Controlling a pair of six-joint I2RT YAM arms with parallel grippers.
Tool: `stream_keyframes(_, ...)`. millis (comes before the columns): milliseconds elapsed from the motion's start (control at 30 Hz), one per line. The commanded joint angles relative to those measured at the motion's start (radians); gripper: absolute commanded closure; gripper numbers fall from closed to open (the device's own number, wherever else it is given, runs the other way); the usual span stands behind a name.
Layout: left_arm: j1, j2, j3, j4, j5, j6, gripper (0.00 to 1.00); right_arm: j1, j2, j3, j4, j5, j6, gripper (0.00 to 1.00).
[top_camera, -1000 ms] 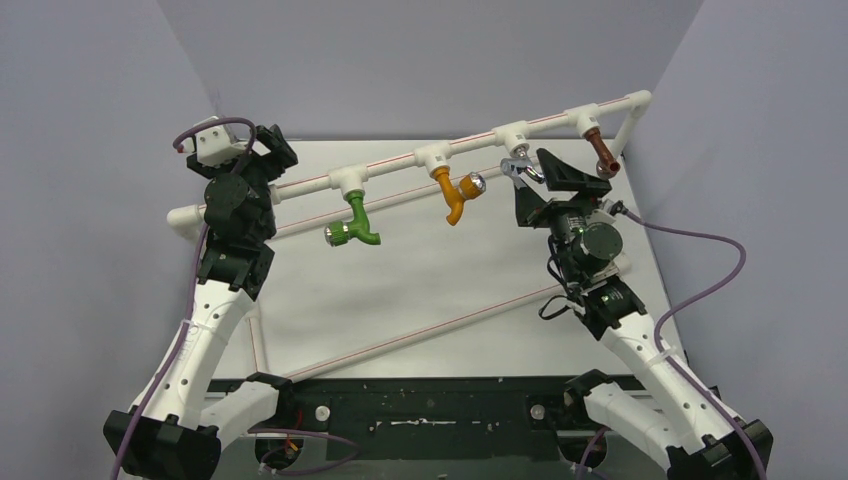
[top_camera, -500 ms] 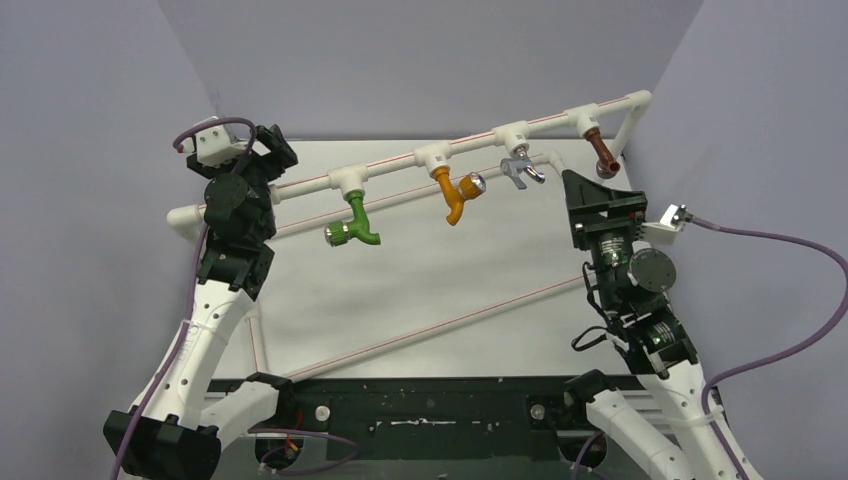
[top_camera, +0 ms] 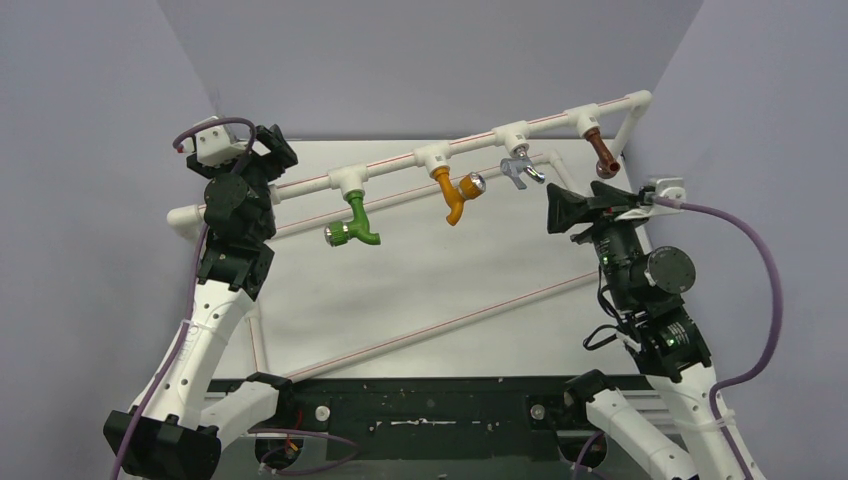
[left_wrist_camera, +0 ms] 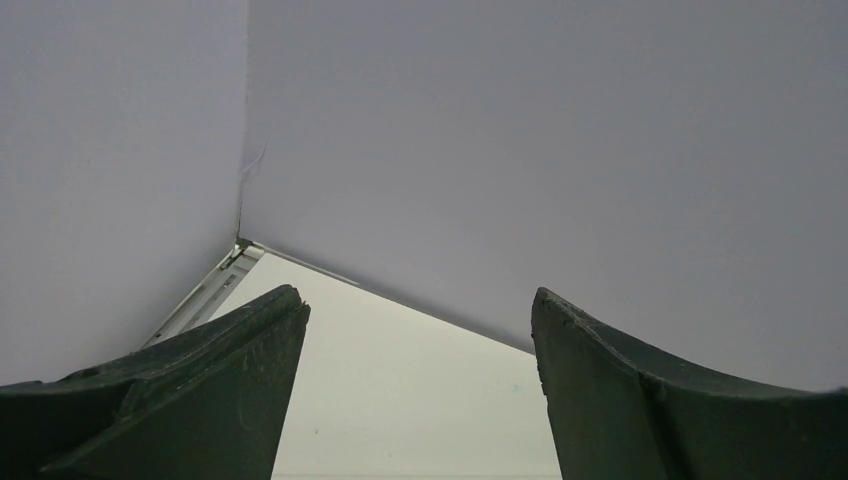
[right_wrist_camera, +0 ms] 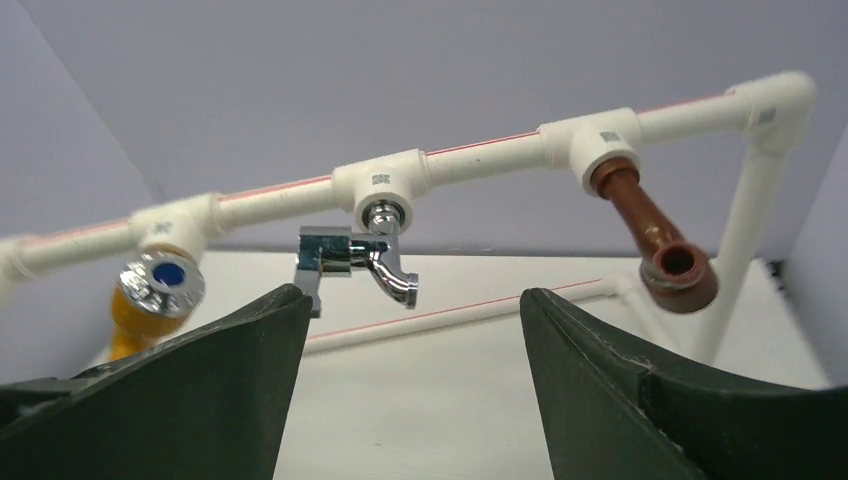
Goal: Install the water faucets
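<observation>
The right pincer (top_camera: 558, 212) stands open and empty, just near and right of the chrome faucet (right_wrist_camera: 365, 262) and clear of it. That faucet hangs from the third tee (right_wrist_camera: 382, 185) of the raised pipe (top_camera: 470, 140), between the orange faucet (top_camera: 455, 195) on its left and the brown faucet (top_camera: 600, 152) on its right. The green faucet (top_camera: 355, 222) hangs farther left, and all four sit in tees above the surface (top_camera: 420, 290). At the pipe's left end the left pincer (top_camera: 275, 148) is likewise open, holding nothing, aimed at the far wall (left_wrist_camera: 550, 150). How deep the chrome thread sits cannot be told; if only part-turned, it could work loose. Any approach by the right pincer risks knocking the pipe or the brown faucet close by, and the wrist cable (top_camera: 760, 270) could snag.
</observation>
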Motion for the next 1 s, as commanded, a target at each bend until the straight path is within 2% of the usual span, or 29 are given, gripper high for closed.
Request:
stream_keyframes(0,-0.009,0.032,-0.102,-0.343,0.006,-0.012,0.2,-0.003,0.009,-0.002,0.03,-0.096,-0.431,0.23)
stream_keyframes(133,-0.009,0.034,-0.102,-0.343,0.007,-0.013,0.2,-0.002,0.002,-0.024,0.04,-0.113,-0.695,0.22)
stream_keyframes(233,-0.009,0.034,-0.101,-0.344,0.009,-0.013,0.2,-0.003,0.028,-0.009,-0.003,-0.202,-0.84,0.21)
stream_keyframes(367,-0.009,0.035,-0.102,-0.343,0.011,-0.014,0.2,0.044,0.085,0.021,-0.093,-0.227,-1.004,0.2)
stream_keyframes(500,-0.009,0.039,-0.1,-0.344,0.012,-0.016,0.2,0.059,0.105,-0.013,-0.048,-0.237,-1.139,0.2)
stream_keyframes(733,-0.009,0.036,-0.101,-0.344,0.012,-0.016,0.2,0.06,0.146,-0.061,0.074,-0.216,-1.265,0.2)
stream_keyframes(967,-0.009,0.04,-0.1,-0.343,0.018,-0.016,0.2,0.061,0.209,-0.068,0.204,-0.24,-1.305,0.2)
